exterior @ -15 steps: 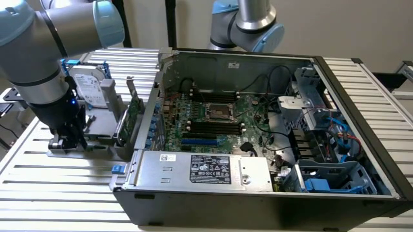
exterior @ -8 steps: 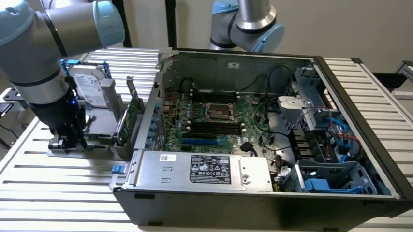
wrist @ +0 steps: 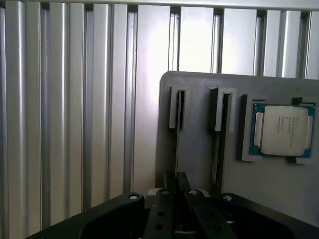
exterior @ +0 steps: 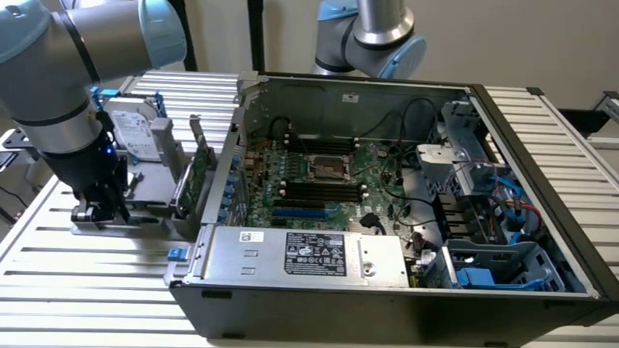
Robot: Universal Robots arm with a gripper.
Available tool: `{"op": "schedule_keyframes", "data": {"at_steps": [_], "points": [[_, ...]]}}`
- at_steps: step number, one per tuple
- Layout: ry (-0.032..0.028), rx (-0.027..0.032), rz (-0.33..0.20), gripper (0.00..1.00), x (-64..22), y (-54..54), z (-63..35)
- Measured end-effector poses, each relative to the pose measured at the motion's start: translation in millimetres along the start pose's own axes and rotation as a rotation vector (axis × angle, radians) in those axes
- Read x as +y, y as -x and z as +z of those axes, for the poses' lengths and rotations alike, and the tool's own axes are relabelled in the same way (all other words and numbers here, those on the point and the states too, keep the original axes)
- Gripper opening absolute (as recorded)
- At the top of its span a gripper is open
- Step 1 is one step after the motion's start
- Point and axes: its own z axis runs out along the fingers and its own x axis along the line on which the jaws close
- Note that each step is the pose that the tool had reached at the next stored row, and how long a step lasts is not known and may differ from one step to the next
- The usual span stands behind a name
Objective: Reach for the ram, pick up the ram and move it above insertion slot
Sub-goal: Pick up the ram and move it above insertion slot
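Gripper (wrist: 175,185) down at grey holder (wrist: 197,149), right at the ram's (wrist: 177,134) near end; cannot tell if it is clamped. Ram stands edge-on in the slot farther from the CPU (wrist: 282,130). Second stick (wrist: 218,149) is in the next slot, between them. Count: two slots, two sticks, one CPU. Exterior view: one drive (exterior: 130,130) and one card (exterior: 198,174) upright beside the holder, the card nearest the open case (exterior: 338,319).

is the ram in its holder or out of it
In the holder: the ram stands on edge in one of its slots, with the gripper close at its end.
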Motion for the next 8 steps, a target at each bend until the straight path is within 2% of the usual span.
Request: {"op": "schedule_keyframes", "data": {"at_steps": [8], "points": [[0.0049, -0.0003, 0.0, 0.13, -0.5, 0.0, -20.2]]}}
